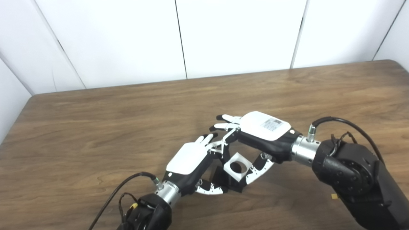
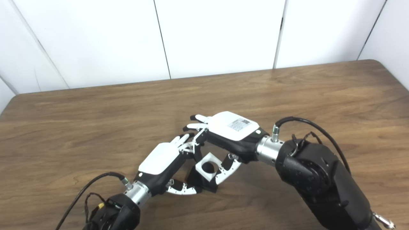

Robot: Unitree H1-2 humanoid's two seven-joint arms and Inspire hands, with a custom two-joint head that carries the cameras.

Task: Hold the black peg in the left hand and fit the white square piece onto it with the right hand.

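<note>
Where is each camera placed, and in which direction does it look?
Left eye view: on the robot's head, looking down and forward at the brown wooden table; both forearms enter from the bottom edge, the left hand and right hand meeting around the white square piece with a round hole.
Right eye view: beside it on the head, slightly to the right, same direction; the same arms and hands show.
Shared: table, white panelled wall, both hands, the white piece, the black part beneath it.
</note>
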